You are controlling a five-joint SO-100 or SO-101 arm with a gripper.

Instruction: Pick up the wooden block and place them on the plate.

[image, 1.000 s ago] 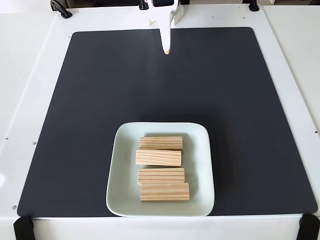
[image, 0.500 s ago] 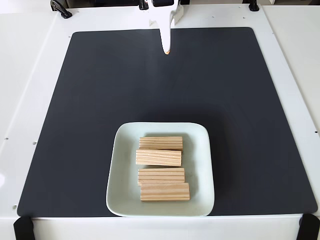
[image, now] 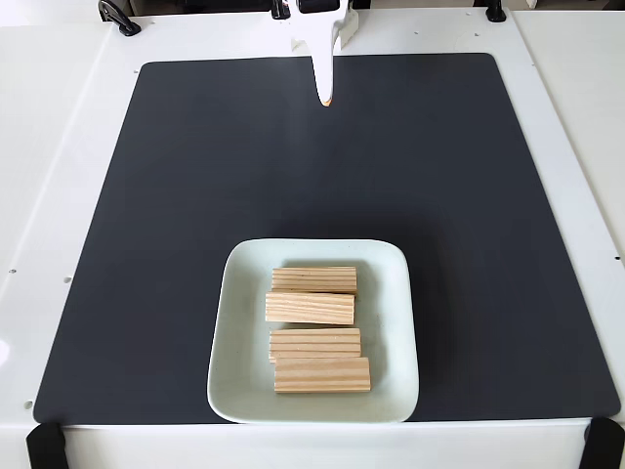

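A white desk (image: 59, 147) carries a large dark grey mat with rounded corners (image: 195, 195). On the mat, near its front edge, sits a pale mint-white square plate with a raised rim (image: 237, 332).

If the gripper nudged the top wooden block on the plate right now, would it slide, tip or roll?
The top wooden block would probably slide, not roll: it lies flat with squared edges. Tipping seems unlikely given its low profile. The plate looks smooth and glazed, so little grip; its raised rim would likely stop the block.
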